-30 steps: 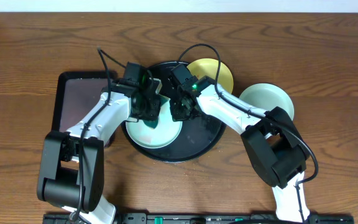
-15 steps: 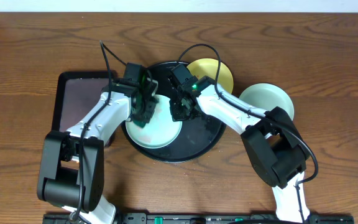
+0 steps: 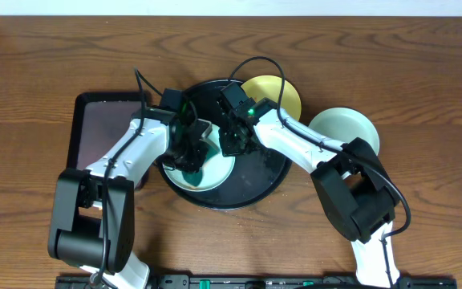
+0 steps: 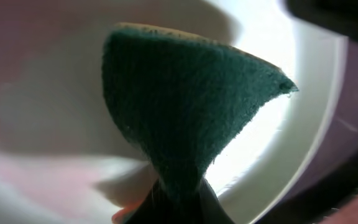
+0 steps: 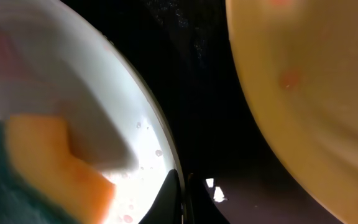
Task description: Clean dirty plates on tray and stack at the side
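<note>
A pale blue-green plate [image 3: 215,175] lies in the left half of the round black tray [image 3: 265,178]. Directly over it, the left pincer [image 3: 189,151] pinches a green scouring sponge [image 4: 185,106]. The right pincer [image 3: 233,144], pressed together, sits at the plate's right rim.

Large round glossy black tray [image 3: 260,173] with raised rim lies flat at mid-desk [image 3: 38,64]. One pale blue-green plate [image 3: 217,173] sits upright inside the tray's left half, partly covered from above; the right wrist view shows small droplets near its rim. Pale yellow plate [image 3: 284,93] overlaps the tray's far right rim and carries faint red spots. Second pale blue-green plate [image 3: 342,127] rests on the desk, just right of the tray and near the yellow one.
</note>
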Tool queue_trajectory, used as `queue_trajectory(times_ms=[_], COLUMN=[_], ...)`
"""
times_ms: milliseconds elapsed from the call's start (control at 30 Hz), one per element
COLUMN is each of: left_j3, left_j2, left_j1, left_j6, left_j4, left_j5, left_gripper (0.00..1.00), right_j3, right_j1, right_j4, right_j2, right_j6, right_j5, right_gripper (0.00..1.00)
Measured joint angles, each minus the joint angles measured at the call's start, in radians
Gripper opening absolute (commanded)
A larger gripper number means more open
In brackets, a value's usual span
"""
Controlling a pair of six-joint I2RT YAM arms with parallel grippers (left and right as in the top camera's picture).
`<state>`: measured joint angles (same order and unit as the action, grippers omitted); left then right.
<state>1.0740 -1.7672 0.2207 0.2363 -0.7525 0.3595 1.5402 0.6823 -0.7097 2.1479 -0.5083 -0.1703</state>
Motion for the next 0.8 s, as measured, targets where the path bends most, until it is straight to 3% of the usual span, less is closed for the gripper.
queue_trajectory(times_ms=[167,333,533,633,800], left_j3=[0.0,0.002,0.017,0.025,0.054], left_j2=[-0.004,-0.005,0.003,0.06,0.247], left_j1=[-0.003,-0.021,-0.03,-0.032,-0.047], left_j6=[-0.054,-0.316,-0.528,-0.566,-0.584], left_j4=[0.146,0.266,0.231,0.194,0.141], left_j5=[0.006,-0.22,-0.422,-0.468,-0.511], left_gripper=[0.08,0.07,0.07,0.07,0.07], right_j3=[0.0,0.0,0.0,0.0,0.0], right_j1=[0.0,0.0,0.0,0.0,0.0], right_j4=[0.0,0.001,0.002,0.001,-0.002], right_j2=[0.0,0.0,0.0,0.0,0.0], right_j6=[0.002,0.004,0.005,0.005,0.011], right_j5=[-0.002,-0.005,-0.014,-0.016,-0.016], right_gripper=[0.01,0.01,0.01,0.02,0.12])
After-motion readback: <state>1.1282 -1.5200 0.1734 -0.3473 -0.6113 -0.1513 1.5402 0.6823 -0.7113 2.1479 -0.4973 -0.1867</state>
